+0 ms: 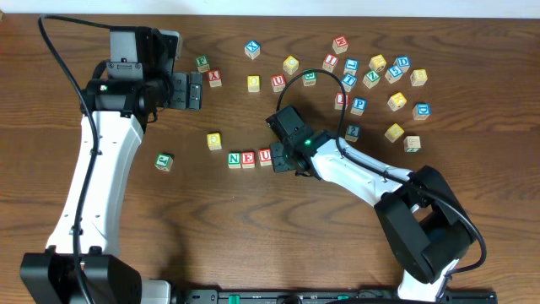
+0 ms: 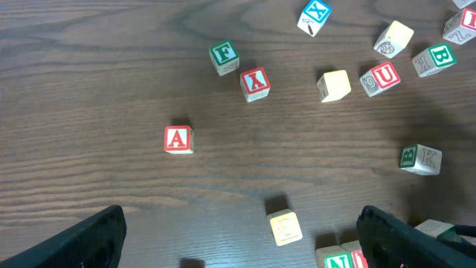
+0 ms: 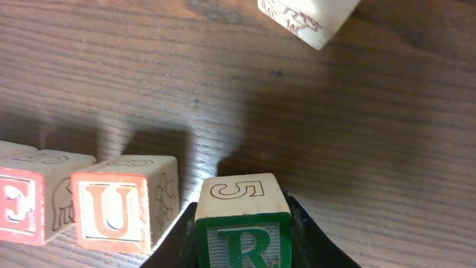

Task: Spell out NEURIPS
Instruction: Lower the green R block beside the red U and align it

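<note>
**R cube (image 3: 242,227) in the right gripper (image 1: 280,159), just right of the U cube (image 3: 119,212)**

Green-lettered R fills the near edge of the right wrist view. It stands upright with the R on its top face and a 5 on a side face, and a dark finger presses on each side, so the right gripper is narrowed and holding it. I cannot tell whether it rests on the table (image 1: 211,236) or sits slightly above it. Just to its left is the red U, then the red E cube (image 3: 22,207). In the overhead view the green N cube (image 1: 234,158) begins this row, which reads N, E, U from left to right near the middle of the table.

Farther left, the left gripper (image 2: 238,223) hangs over bare wood with its fingers spread wide and nothing between them. Its camera shows a yellow-faced cube (image 2: 285,227) just ahead of the fingers. Beyond that are a red A cube (image 2: 178,139), a red X cube (image 2: 255,83) and a green F cube (image 2: 224,56).

Many loose cubes (image 1: 380,76) lie scattered at the far right, well apart from the row.
</note>
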